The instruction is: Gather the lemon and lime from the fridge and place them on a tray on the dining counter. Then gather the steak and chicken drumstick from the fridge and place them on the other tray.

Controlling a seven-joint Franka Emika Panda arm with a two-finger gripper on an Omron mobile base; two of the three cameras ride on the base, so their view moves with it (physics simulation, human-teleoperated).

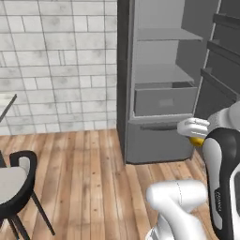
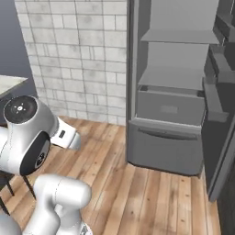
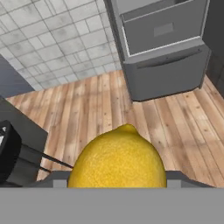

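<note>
The lemon sits right at the gripper, large and close in the hand view, with a dark fingertip at each side of it; the jaws are closed on it and hold it above the wooden floor. In the left base view the lemon shows as a small yellow patch under the white gripper, in front of the fridge, near the bottom compartment and below the grey drawer. The fridge door stands open, shelves bare
</note>
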